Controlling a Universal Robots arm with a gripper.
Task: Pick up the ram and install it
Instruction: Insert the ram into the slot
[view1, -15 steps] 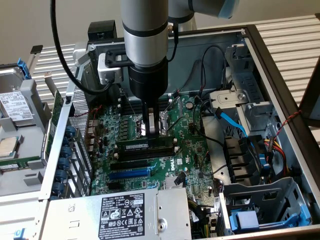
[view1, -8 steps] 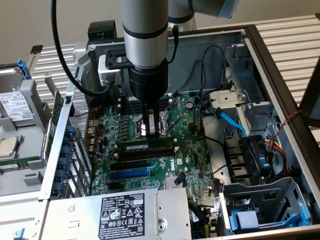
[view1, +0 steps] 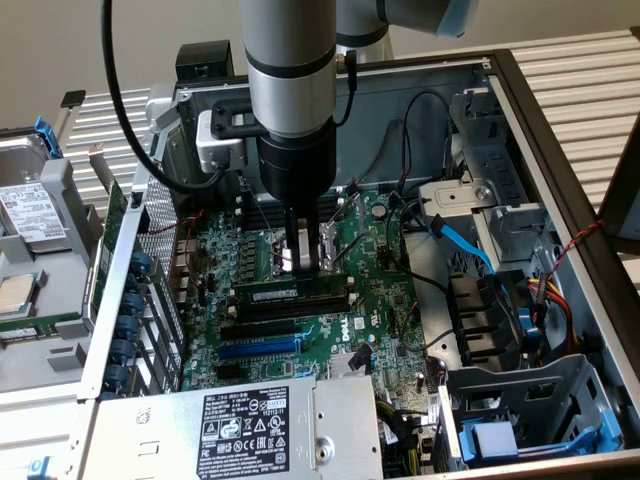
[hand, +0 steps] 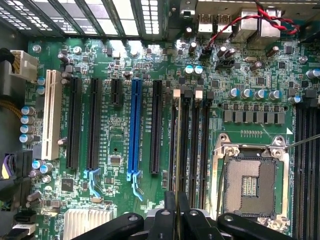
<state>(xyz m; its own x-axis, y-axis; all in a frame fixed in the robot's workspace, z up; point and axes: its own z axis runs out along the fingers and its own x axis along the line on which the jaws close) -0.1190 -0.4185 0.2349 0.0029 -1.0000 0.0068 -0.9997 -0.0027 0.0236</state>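
The ram (view1: 268, 292) is a thin green stick with a white label. It stands on edge along the outermost of the black memory slots (view1: 300, 305), on the side away from the CPU socket (view1: 270, 250). My gripper (view1: 300, 262) comes straight down onto the stick's middle. In the wrist view I see the ram (hand: 175, 145) edge-on as a thin line running out from between my black fingers (hand: 169, 212), which are shut on it. The ram lies over the memory slot (hand: 185, 145) row, nearest the black expansion slot (hand: 156, 125).
The open computer case holds the motherboard (view1: 370, 290) with a blue expansion slot (view1: 258, 348) and black ones beside it. A power supply (view1: 240, 425) sits at the front. Black and blue cables (view1: 455, 240) and drive cages (view1: 520, 400) crowd the exterior view's right. A loose hard drive (view1: 30, 215) lies outside the case.
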